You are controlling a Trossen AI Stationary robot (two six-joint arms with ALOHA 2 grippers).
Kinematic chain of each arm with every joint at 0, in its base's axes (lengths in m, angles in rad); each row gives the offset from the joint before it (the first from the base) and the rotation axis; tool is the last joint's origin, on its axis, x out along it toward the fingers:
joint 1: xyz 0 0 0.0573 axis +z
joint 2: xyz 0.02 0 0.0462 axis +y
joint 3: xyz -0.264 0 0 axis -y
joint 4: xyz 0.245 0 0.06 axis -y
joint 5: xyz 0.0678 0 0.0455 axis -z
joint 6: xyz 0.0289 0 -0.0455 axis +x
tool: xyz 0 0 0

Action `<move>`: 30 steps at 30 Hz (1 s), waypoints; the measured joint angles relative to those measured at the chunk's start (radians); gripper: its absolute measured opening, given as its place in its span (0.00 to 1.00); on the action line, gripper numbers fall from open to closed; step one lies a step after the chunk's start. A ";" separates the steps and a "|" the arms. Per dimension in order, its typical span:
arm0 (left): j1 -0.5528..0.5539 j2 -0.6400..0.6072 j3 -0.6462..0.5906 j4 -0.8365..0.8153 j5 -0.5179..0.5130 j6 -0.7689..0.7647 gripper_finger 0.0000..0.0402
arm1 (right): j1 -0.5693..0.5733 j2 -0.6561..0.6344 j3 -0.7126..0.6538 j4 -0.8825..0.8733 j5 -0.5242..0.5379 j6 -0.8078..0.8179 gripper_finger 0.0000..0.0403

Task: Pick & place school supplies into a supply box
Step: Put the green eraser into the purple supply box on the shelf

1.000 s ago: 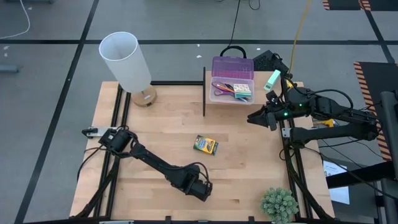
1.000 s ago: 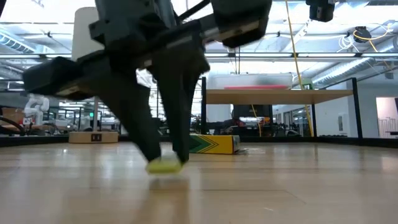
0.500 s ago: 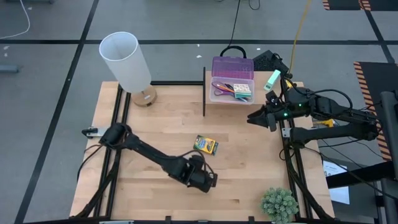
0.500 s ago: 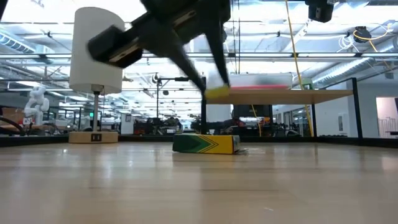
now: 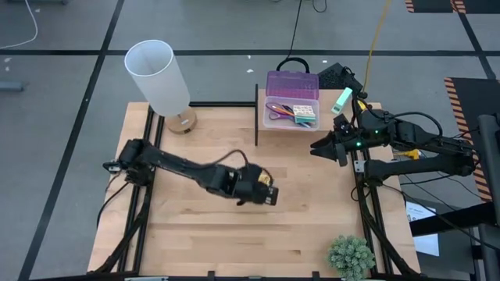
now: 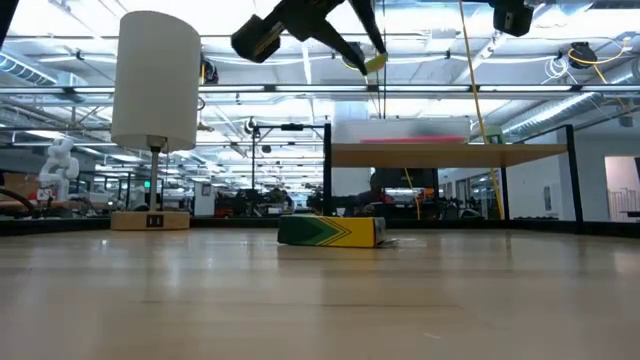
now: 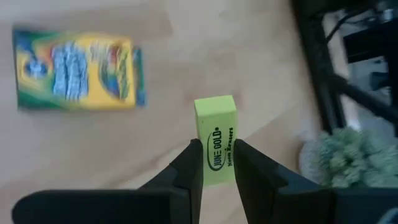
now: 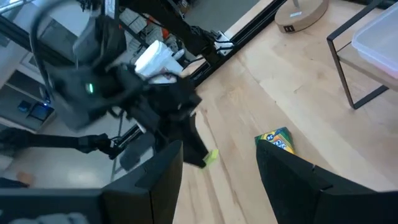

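Left jaws (image 7: 217,169) clamped on yellow eraser (image 7: 217,147) marked "JUNE GOLD".

one worktop (image 5: 312,226). two arms, so two claws: the left claw (image 7: 216,163) pinches one yellow-green eraser (image 7: 217,147), the right claw (image 5: 319,148) carries nothing. one crayon box (image 5: 258,181) lies on the wood. one supply box (image 5: 292,101) sits on a raised shelf, with several pens and other bits inside, too tangled to count. one white lamp shade (image 5: 157,76) on one round base. one potted plant (image 5: 351,257).
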 joint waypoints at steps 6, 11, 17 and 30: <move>0.068 -0.062 0.000 0.065 -0.002 0.101 0.21 | 0.000 0.000 0.000 -0.001 0.002 -0.021 0.49; 0.126 -0.111 0.000 0.130 -0.002 0.183 0.21 | 0.000 0.006 0.000 -0.002 0.037 -0.020 0.49; 0.204 -0.168 0.000 0.201 0.005 0.344 0.21 | 0.000 0.016 0.000 0.002 0.108 -0.019 0.49; 0.431 -0.272 0.003 0.313 0.218 0.627 0.21 | 0.000 0.030 0.000 0.003 0.108 0.129 0.49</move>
